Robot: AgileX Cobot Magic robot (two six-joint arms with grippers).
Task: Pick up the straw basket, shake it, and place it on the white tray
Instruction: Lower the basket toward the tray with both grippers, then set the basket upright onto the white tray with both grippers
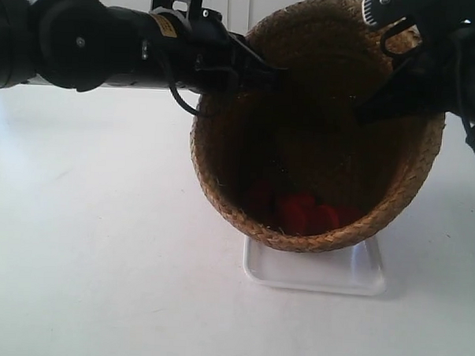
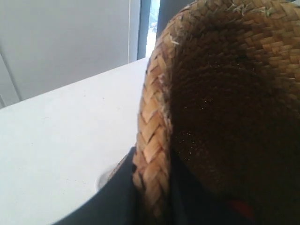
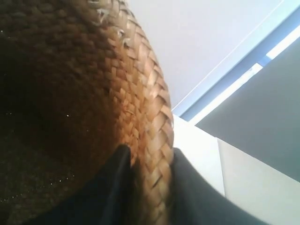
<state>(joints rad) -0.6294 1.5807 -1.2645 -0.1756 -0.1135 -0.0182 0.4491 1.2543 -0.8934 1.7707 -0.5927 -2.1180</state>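
Note:
The straw basket (image 1: 318,126) hangs tilted with its dark mouth toward the exterior camera, held up by both arms above the white tray (image 1: 316,270). Red things (image 1: 303,212) lie inside near its lower rim. My left gripper (image 2: 152,187) is shut on the braided rim (image 2: 152,136), one finger outside and one inside. My right gripper (image 3: 147,183) is likewise shut on the opposite rim (image 3: 157,136). In the exterior view the arm at the left (image 1: 109,42) reaches the rim's left side and the arm at the right (image 1: 432,60) the right side.
The white tabletop (image 1: 100,243) spreads to the left and in front of the tray. A pale wall and a window strip (image 2: 150,23) stand behind the table's far edge. The tray's back part is hidden behind the basket.

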